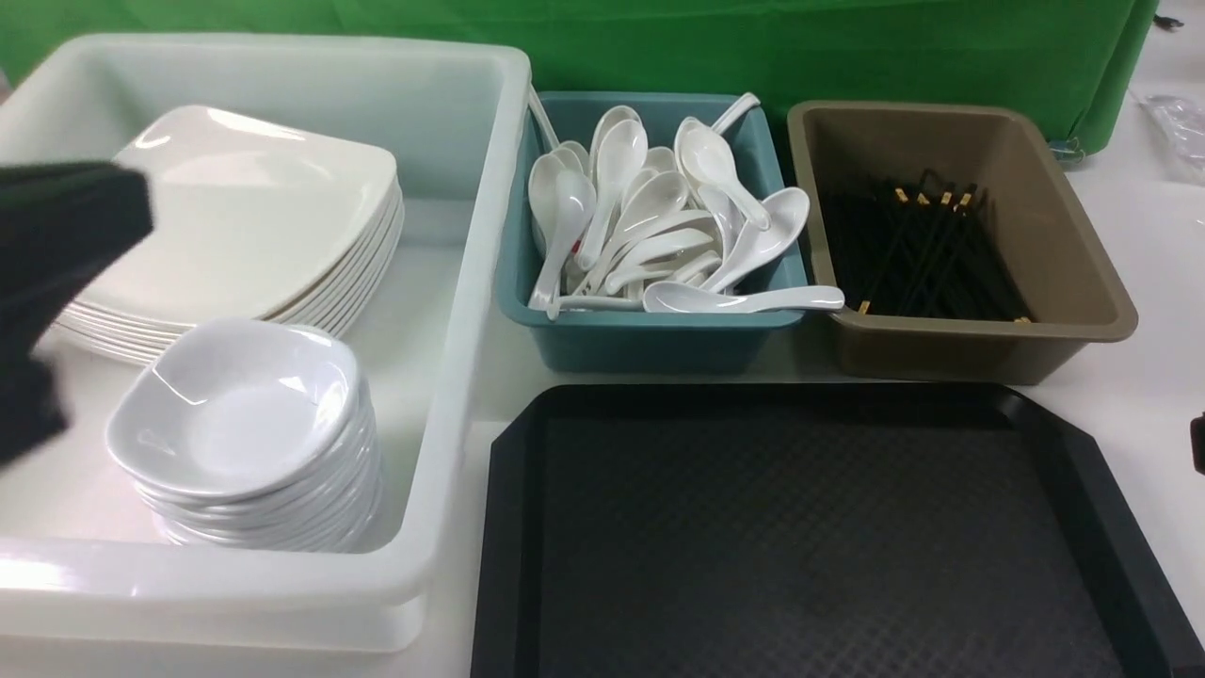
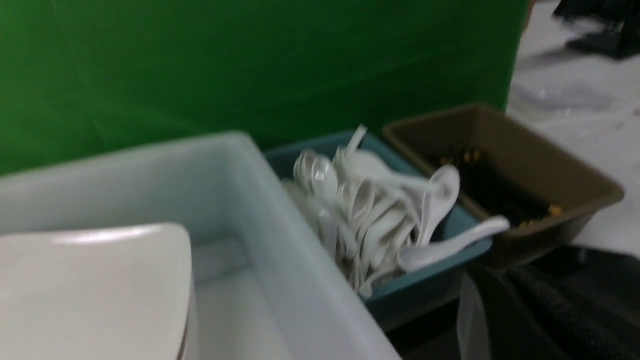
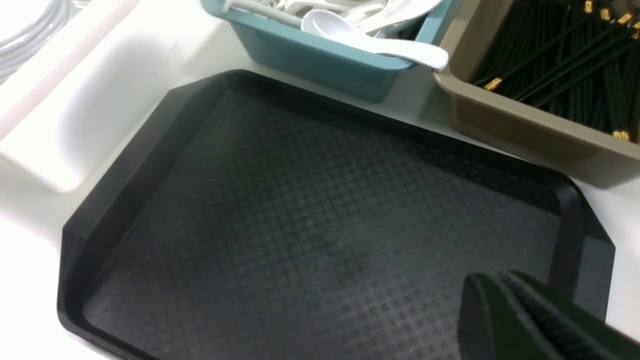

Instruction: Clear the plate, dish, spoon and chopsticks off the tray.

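Note:
The black tray lies bare in front of me, with nothing on it. A white plate tops a stack in the white bin, and a small dish tops a stack beside it. One spoon lies across the front of the heap in the teal bin. Black chopsticks lie in the brown bin. My left gripper is a dark blur, shut and holding nothing, over the white bin's left side. Shut and empty, my right gripper hovers above the tray's right end.
The white bin stands left of the tray. The teal bin and the brown bin stand behind the tray. A green cloth hangs at the back.

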`<state>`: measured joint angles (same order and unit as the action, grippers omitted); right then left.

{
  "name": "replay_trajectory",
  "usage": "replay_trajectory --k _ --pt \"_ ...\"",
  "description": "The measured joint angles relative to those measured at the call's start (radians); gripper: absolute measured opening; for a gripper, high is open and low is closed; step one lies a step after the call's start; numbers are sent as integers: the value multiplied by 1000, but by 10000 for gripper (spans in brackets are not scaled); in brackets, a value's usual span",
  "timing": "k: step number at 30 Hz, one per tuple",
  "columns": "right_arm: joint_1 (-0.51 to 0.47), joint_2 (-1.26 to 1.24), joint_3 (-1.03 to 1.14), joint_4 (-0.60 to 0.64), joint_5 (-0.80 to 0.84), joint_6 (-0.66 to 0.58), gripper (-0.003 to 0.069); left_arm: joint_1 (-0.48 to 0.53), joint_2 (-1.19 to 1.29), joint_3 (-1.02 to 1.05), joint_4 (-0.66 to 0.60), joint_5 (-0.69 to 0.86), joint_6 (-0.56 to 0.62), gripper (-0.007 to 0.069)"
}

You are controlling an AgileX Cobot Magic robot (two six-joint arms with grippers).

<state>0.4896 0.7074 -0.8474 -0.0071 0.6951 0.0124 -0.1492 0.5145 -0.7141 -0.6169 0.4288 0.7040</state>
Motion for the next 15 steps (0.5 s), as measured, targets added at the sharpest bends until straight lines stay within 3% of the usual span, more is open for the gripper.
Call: replay_trajectory --k 6,15 --pt "0 0 0 0 0 9 55 -38 -233 243 -76 -160 105 10" --pt "0 0 0 0 0 13 70 -40 -310 502 -81 -185 112 11"
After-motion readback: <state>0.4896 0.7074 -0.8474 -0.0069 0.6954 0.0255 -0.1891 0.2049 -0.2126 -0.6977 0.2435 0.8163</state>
